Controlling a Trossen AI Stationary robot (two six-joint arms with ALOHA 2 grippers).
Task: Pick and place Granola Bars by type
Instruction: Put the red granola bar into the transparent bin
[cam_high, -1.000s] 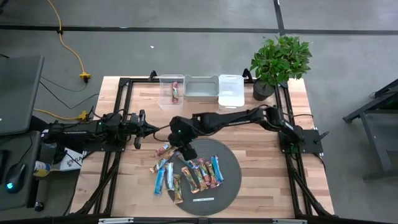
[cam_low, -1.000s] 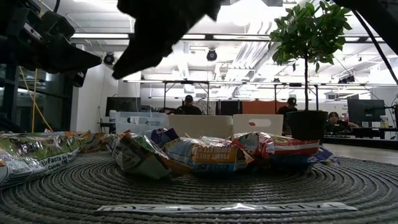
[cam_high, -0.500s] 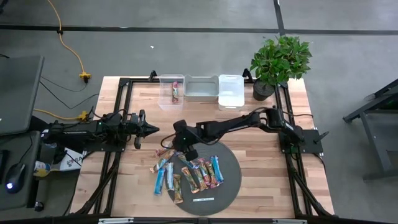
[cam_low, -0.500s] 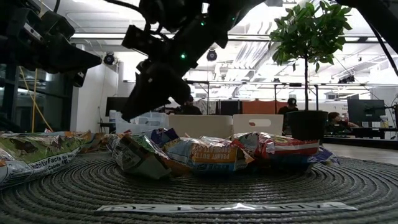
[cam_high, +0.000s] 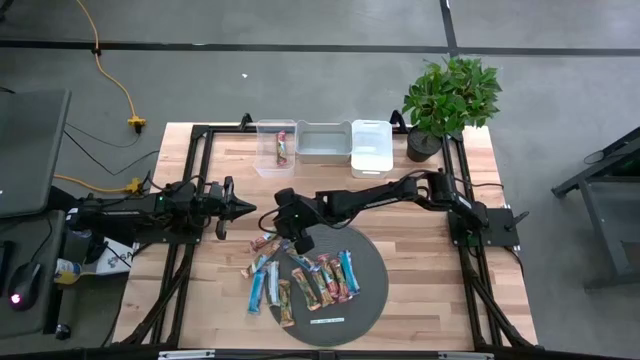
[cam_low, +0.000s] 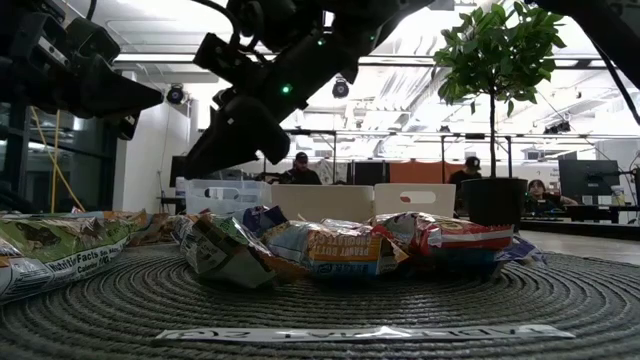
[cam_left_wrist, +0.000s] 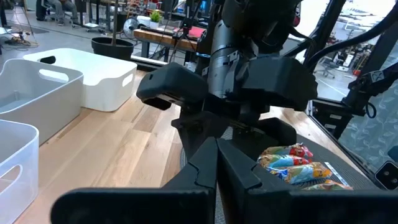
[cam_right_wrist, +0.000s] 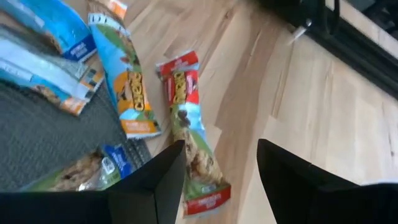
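The mat (cam_high: 368, 272) is dark grey with a ribbed, woven weave. The bars (cam_high: 300, 278) on it carry blue, red-pink and orange-green wrappers; at the pile's 10 o'clock edge, one bar (cam_right_wrist: 189, 137) has red ends around a light blue and green middle, and its neighbour (cam_right_wrist: 126, 84) is light blue with an orange patch. The table (cam_high: 230, 265) is pale wood in planks. Both grippers, left (cam_high: 252, 209) and right (cam_high: 297, 243), are black. The bins (cam_high: 325, 142) are clear to white. The plant (cam_high: 452, 92) is green in a black pot.
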